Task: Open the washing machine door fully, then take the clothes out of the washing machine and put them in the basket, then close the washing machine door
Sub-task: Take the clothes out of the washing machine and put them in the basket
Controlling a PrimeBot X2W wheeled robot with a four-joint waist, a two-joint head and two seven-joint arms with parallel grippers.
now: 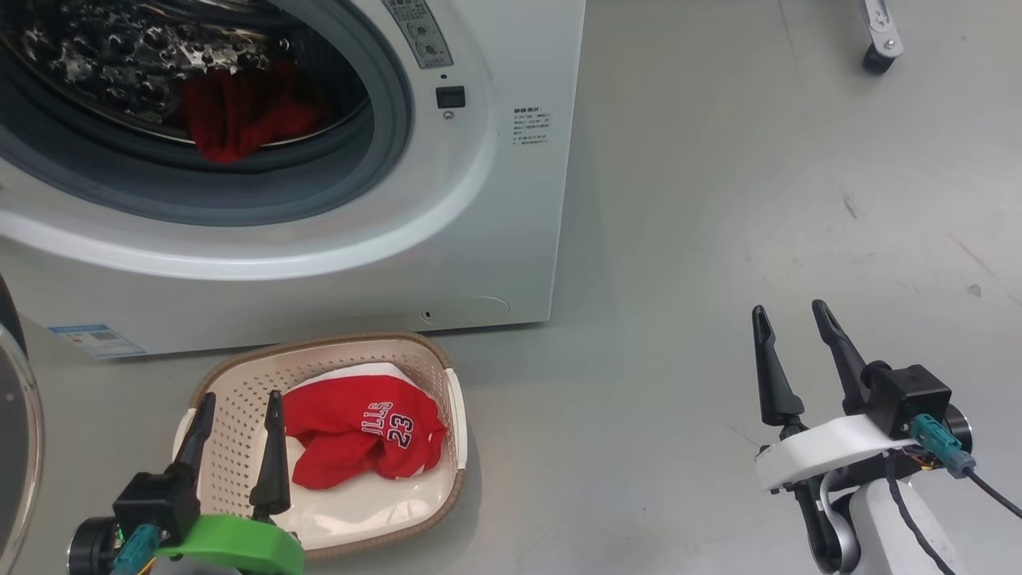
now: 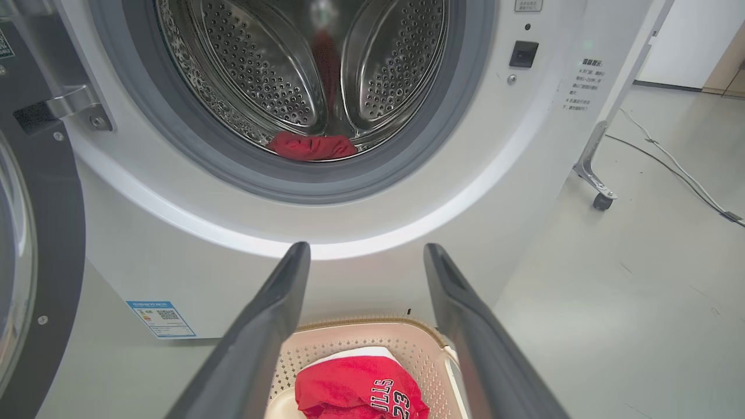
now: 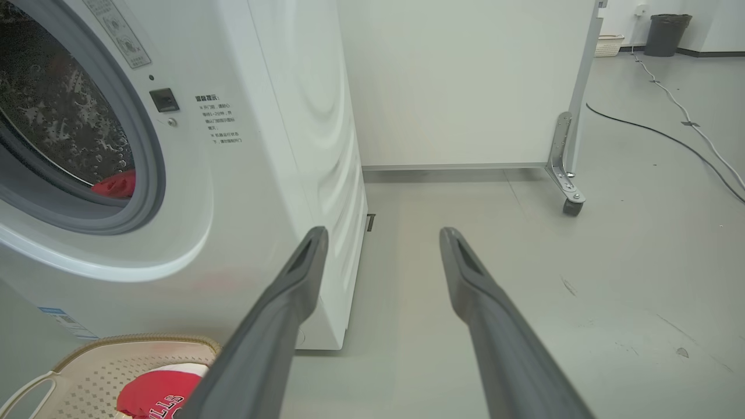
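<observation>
Red jersey, no. 23, lies in the basket at 7 o'clock of head view, over white cloth. Basket sits just in front of the washing machine, prob. to keep the carry short. More red clothes lie at the drum lip, 11 o'clock, so unloading is judged part done. Washing machine door shows at 9 o'clock edge, swung clear of the opening. L gripper hangs over basket's near-left part, jaws wide, empty. R gripper, 4 o'clock, is over bare floor, jaws wide, empty, well apart from the work, likely parked to give the L arm room.

L wrist view: fingers frame machine's front below the opening. Drum clothes at 12 o'clock, jersey at 6, so wrist is aimed at the drum w/ basket beneath.

R wrist view: fingers point past machine's side toward 12 o'clock. Basket corner at 7.
</observation>
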